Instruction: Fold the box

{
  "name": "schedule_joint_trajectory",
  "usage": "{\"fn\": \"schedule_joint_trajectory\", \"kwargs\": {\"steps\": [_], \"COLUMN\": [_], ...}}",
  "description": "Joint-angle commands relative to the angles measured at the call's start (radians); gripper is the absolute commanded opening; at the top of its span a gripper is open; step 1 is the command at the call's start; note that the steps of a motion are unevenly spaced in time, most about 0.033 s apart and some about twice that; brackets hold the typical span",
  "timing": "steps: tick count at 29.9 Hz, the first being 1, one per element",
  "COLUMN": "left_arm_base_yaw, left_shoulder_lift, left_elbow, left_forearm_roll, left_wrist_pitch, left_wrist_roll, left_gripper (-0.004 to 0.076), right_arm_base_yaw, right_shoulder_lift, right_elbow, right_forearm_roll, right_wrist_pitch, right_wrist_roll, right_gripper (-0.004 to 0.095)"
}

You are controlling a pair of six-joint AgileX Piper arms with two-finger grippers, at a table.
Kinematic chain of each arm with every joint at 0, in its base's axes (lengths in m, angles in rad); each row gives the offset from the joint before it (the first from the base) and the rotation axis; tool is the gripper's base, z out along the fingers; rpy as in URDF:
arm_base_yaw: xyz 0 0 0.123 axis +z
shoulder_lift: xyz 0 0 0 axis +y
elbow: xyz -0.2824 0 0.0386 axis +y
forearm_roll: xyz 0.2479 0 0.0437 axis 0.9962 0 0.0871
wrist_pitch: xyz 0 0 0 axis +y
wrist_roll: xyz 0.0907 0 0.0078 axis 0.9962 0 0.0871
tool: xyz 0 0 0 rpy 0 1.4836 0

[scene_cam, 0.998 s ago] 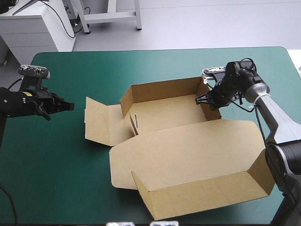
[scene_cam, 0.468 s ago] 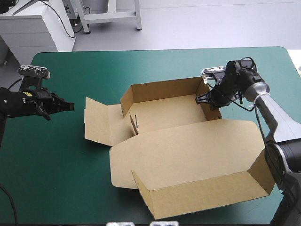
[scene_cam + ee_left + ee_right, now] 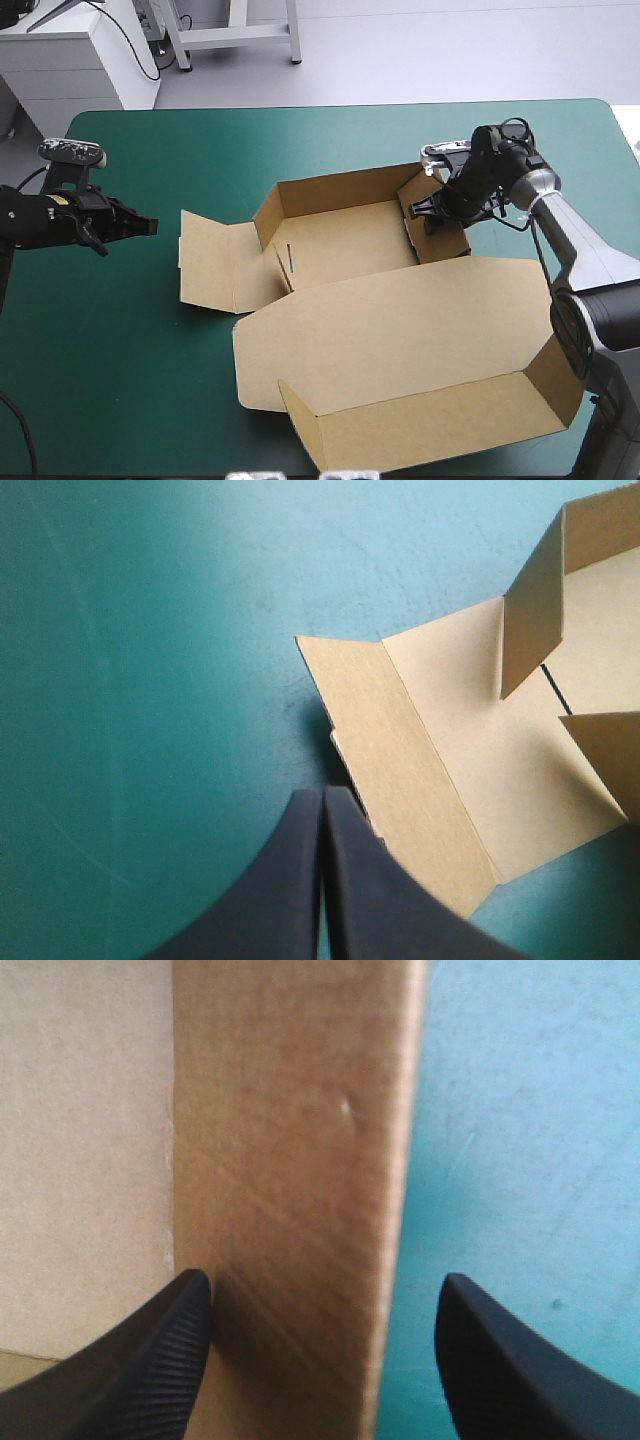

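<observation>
At the right end wall of the box [image 3: 400, 330]: right gripper [image 3: 428, 212] apart, astride it; left gripper [image 3: 148, 226] together, near left flap

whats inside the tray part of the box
Only bare brown floor shows; nothing lies in the box. The open right end effector straddles its right end wall, half of it inside. The floor directly under that wall and end effector is covered.

A brown cardboard box [image 3: 400, 320], its walls partly raised, takes up the worktop [image 3: 300, 130] from the centre out to 4 o'clock. Bare teal-green cover [image 3: 120, 350] lies open from 7 round to 12 o'clock, all about the left gripper [image 3: 148, 226]. At 2 o'clock the right gripper [image 3: 428, 212] straddles the upright end flap [image 3: 290, 1160], with bare cover just outside it.
</observation>
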Motion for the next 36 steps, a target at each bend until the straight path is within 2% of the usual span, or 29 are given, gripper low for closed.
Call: {"fn": "schedule_joint_trajectory", "kwargs": {"steps": [1,6,16,21,29,32,36], "left_arm_base_yaw": [-0.001,-0.001,-0.001,-0.001,-0.001,-0.001,-0.001], "left_shoulder_lift": [-0.029,-0.029,-0.029,-0.029,-0.029,-0.029,-0.029], "left_elbow": [-0.027,-0.027,-0.027,-0.027,-0.027,-0.027,-0.027], "left_forearm_roll": [-0.034,-0.047,-0.061,-0.063,-0.023,0.04,0.13], "left_wrist_pitch": [-0.041,-0.041,-0.041,-0.041,-0.056,-0.068,-0.064], "left_wrist_roll": [-0.003,-0.003,-0.003,-0.003,-0.006,-0.015,-0.038], "left_gripper": [-0.0009,-0.0009,-0.0009,-0.0009,-0.0009,-0.0009,-0.0009], "right_arm_base_yaw": [-0.004,-0.004,-0.004,-0.004,-0.014,-0.05,-0.135], "right_shoulder_lift": [-0.054,-0.054,-0.023,-0.032,-0.139,-0.214,-0.326], "right_elbow": [-0.039,-0.039,-0.039,-0.046,-0.062,-0.062,-0.062], "right_forearm_roll": [-0.001,-0.007,-0.024,-0.019,-0.012,0.031,0.179], "right_wrist_pitch": [-0.006,-0.005,-0.001,-0.012,0.053,0.056,0.076], "right_wrist_roll": [-0.011,-0.011,-0.011,-0.007,-0.034,-0.051,-0.128], "right_gripper": [0.0485,0.029,-0.002,-0.0018,-0.002,-0.002,-0.002]}}
